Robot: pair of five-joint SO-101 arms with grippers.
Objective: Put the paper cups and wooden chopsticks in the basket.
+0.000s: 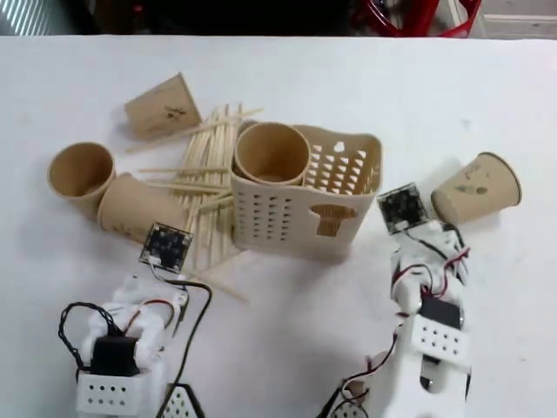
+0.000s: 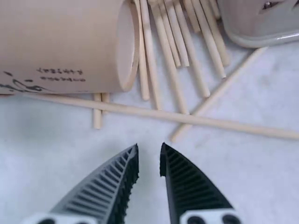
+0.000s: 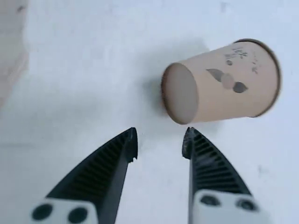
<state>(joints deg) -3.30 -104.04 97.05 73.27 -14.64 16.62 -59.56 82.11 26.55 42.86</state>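
A cream perforated basket (image 1: 305,200) stands mid-table with one paper cup (image 1: 271,152) upright inside it. To its left, wooden chopsticks (image 1: 204,170) lie in a loose pile among three paper cups (image 1: 164,106) (image 1: 81,172) (image 1: 132,209). My left gripper (image 2: 148,151) hovers slightly open and empty over bare table, just short of a long chopstick (image 2: 187,119) and a cup on its side (image 2: 65,46). Another cup (image 1: 477,187) lies on its side right of the basket. My right gripper (image 3: 160,140) is open, just short of that cup's (image 3: 224,84) base.
The left arm (image 1: 117,348) and the right arm (image 1: 431,322) rise from the near table edge. A basket corner (image 2: 261,23) sits beyond the chopsticks (image 2: 177,51). White table (image 1: 305,331) lies bare between the arms. A red object (image 1: 409,16) stands behind the table.
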